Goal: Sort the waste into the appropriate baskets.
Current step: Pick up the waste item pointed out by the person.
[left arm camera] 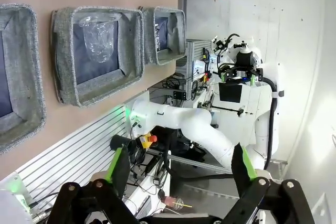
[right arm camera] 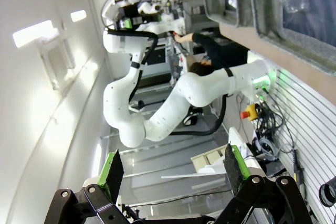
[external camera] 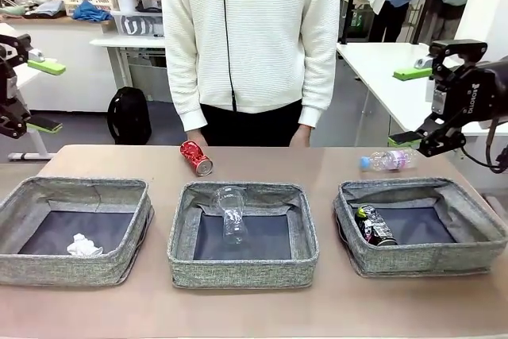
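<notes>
Grey baskets (external camera: 238, 275) on your table (external camera: 254, 311), red can (external camera: 195, 157) and small clear bottle (external camera: 386, 161) at their far side, your left tool (external camera: 45, 97) and right tool (external camera: 409, 106) wide, empty.

The front camera sits at the robot's edge of the worktop (external camera: 254, 315) and faces across it toward the person (external camera: 250, 37), with the middle basket (external camera: 242, 275) close below. Both wrist cameras are rolled sideways and held well off the worktop. The left one looks past the left claw (left arm camera: 178, 153) at the right arm (left arm camera: 178, 124), the right one past the right claw (right arm camera: 172, 155) at the left arm (right arm camera: 199, 90). All three views share the middle basket.
</notes>
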Tool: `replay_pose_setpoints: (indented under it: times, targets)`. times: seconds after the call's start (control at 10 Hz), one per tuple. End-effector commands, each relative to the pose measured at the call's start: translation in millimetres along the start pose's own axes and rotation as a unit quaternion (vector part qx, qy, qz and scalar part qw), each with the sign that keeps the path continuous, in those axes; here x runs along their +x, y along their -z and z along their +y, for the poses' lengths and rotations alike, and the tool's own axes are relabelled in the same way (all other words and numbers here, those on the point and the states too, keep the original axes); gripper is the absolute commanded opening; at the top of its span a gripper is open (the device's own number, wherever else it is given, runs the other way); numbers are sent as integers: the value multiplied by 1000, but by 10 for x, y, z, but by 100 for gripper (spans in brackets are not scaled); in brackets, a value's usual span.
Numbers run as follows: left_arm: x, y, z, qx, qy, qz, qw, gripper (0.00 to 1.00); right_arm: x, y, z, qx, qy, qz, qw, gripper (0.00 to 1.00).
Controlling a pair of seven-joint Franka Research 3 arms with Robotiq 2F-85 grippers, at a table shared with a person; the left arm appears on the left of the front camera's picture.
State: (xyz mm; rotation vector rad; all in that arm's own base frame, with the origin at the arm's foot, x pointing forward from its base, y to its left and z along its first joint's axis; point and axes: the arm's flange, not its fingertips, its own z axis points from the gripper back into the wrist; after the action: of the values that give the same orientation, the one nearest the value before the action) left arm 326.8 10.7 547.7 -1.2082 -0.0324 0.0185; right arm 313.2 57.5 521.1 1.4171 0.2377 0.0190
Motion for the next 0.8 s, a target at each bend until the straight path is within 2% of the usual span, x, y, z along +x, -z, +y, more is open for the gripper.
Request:
replay_pose_setpoints:
  times: [0.0, 0.7]
  targets:
    - [-14, -31, 11, 3, 8, 8, 1000, 100, 0, 8, 25, 11, -4, 0, 1000, 100]
    - [-14, -31, 11, 3, 8, 8, 1000, 100, 0, 8, 25, 11, -4, 0, 1000, 100]
